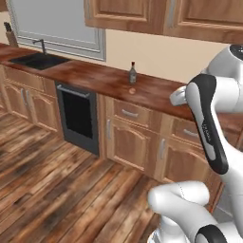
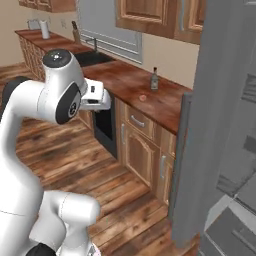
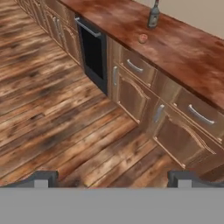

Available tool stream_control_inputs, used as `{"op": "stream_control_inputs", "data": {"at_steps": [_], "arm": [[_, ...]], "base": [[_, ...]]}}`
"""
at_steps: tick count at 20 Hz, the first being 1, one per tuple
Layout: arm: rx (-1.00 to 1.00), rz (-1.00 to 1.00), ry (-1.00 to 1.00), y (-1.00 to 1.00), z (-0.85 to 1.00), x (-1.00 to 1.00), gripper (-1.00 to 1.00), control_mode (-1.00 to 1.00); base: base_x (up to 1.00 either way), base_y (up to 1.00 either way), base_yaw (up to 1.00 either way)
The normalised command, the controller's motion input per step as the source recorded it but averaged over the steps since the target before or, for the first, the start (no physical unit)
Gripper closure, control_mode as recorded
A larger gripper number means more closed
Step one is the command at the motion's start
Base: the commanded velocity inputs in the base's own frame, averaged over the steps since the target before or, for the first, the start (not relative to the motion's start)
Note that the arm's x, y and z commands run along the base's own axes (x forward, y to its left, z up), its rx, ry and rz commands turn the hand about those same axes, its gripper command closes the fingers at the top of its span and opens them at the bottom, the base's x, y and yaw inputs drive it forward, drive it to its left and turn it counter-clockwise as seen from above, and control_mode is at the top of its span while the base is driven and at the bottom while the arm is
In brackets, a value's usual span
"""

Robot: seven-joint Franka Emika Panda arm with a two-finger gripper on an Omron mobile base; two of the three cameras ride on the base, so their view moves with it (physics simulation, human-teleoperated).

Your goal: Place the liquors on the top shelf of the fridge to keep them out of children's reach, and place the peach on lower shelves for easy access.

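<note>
A: How did the gripper (image 3: 112, 178) stand at that moment?

B: Its two dark fingertips (image 3: 43, 178) sat wide apart at the bottom of the hand view, with bare plank floor (image 3: 52, 109) between them and nothing in their hold.

A: And the bottle?

B: The dark bottle (image 3: 153, 14) with the red cap stood upright on the wooden counter (image 3: 183, 48), far ahead of the gripper and a little to the right in the hand view. The peach (image 3: 143, 38) lay on the same counter just nearer the gripper than the bottle, close to the counter's front edge but not over it. The two were near each other, not touching.

A: Was there room between the hand and that edge?

B: Plenty. Open floor ran from the fingertips up to the cabinet fronts (image 3: 131, 94) and the black-fronted oven (image 3: 94, 54), well apart from the gripper. The counter around the bottle and the peach was bare wood on both sides.

A: The fridge?

B: In the right base view the fridge (image 2: 235, 150) stood to the right of the arm, its grey door (image 2: 210, 125) swung open with its edge close to the counter's end. Grey shelves and a drawer showed inside, though I could not tell which slab was the top one. A sink (image 1: 38, 60) lay far along the counter beyond the oven.
</note>
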Motion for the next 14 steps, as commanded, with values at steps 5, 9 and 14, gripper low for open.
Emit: {"op": "stream_control_inputs", "data": {"at_steps": [5, 9, 14], "arm": [[0.0, 0.0, 0.0, 0.0, 0.0, 0.0, -1.0, 1.0], [0.0, 0.0, 0.0, 0.0, 0.0, 0.0, -1.0, 1.0], [0.0, 0.0, 0.0, 0.0, 0.0, 0.0, -1.0, 1.0]], "base": [[0.99, 0.58, 0.1], [0.66, 0.18, -0.11], [0.5, 0.1, -0.39]]}}
